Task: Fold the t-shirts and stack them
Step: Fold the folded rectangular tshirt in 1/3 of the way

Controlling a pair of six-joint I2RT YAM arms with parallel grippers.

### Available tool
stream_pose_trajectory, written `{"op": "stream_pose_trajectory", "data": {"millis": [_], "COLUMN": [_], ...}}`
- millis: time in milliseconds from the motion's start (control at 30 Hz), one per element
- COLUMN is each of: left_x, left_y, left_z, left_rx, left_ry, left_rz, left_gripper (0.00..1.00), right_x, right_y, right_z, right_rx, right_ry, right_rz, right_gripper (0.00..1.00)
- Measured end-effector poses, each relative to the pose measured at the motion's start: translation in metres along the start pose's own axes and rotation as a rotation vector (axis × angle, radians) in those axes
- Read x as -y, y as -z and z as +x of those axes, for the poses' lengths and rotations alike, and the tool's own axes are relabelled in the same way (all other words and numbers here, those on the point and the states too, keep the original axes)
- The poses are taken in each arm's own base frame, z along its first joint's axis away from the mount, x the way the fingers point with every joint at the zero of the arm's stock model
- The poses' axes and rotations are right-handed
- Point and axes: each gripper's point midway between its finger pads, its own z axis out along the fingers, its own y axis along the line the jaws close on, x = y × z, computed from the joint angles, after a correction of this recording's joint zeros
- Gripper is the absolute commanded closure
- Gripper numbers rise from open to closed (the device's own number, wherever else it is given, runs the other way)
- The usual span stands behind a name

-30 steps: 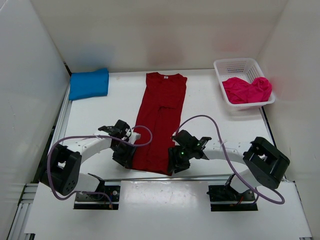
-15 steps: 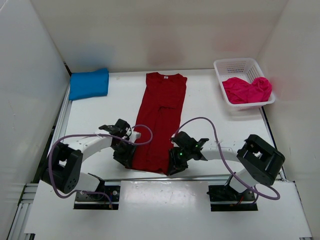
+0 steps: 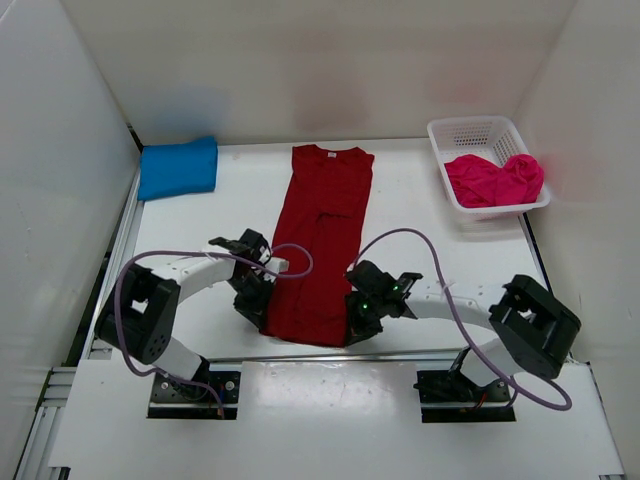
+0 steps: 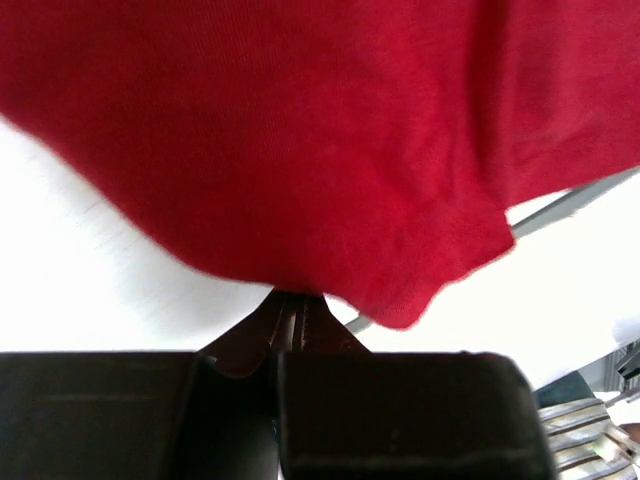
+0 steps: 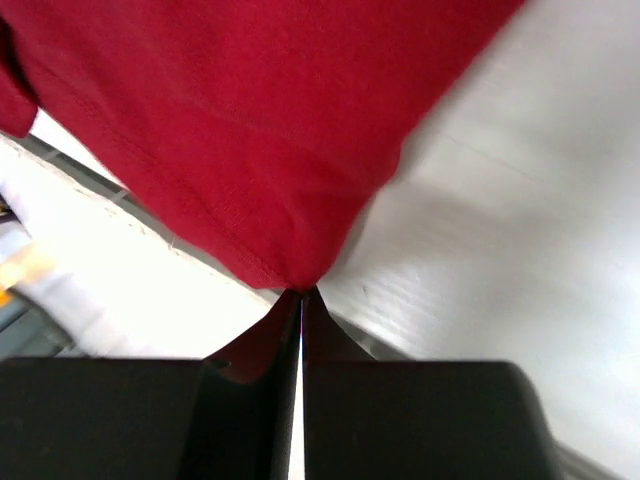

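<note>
The dark red t-shirt (image 3: 322,240) lies lengthwise down the middle of the table (image 3: 430,240). The left gripper (image 3: 261,311) is pinched tight on the left end of its near hem, and the right gripper (image 3: 357,325) likewise on the right corner. The blue t-shirt (image 3: 178,167) lies folded far left; the pink t-shirt (image 3: 493,180) sits crumpled in the white basket (image 3: 470,129) far right.

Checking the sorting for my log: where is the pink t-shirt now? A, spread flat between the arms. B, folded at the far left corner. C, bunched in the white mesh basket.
C: the pink t-shirt lies crumpled inside the white mesh basket at far right.
</note>
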Motion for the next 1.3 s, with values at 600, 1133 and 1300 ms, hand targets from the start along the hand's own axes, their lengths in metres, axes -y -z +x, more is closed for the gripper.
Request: {"op": "stream_pose_trajectory", "data": {"millis": [600,1133,1300], "left_x": [-0.024,-0.071,-0.077], "left_y": [0.113,0.092,0.084], "left_z": [-0.222,-0.301,-0.312], "left_rx": [0.268,0.382,0.404], "left_ry": [0.013,0.031,0.026], "left_rz": [-0.167,-0.252,-0.259], "left_gripper": [0.89,0.89,0.80], "right_x": [0.015,0.081,0.092], "right_y": [0.107,0.077,0.063], "right_z": [-0.215,-0.324,-0.322], "right_rx": [0.337,0.285,0.236], "right_ry": [0.001,-0.057,-0.088], "right_rz": [0.111,0.081,0.068], "right_gripper": [1.00,1.00,0.93]}}
